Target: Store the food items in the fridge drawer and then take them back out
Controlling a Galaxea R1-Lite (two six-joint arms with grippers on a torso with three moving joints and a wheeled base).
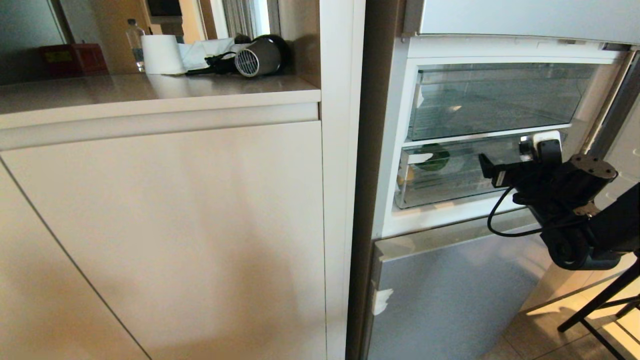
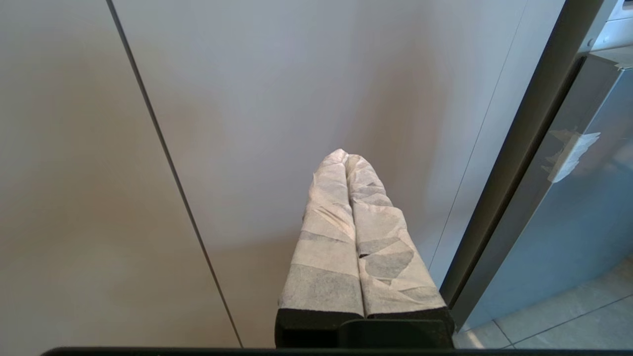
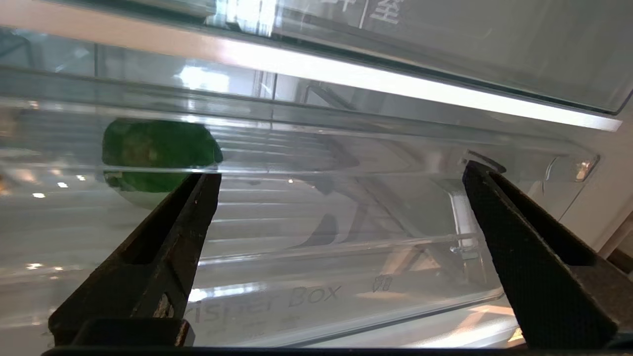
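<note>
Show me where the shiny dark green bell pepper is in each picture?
Head view: the shiny dark green bell pepper sits inside the clear plastic fridge drawer, toward its left end.
Left wrist view: not in it.
Right wrist view: behind the drawer's clear front, beyond one open black finger.
Shared landmark: the drawer.

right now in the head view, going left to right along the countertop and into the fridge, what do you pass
red box → water bottle → white paper roll → hair dryer → green bell pepper in the fridge drawer → right gripper
</note>
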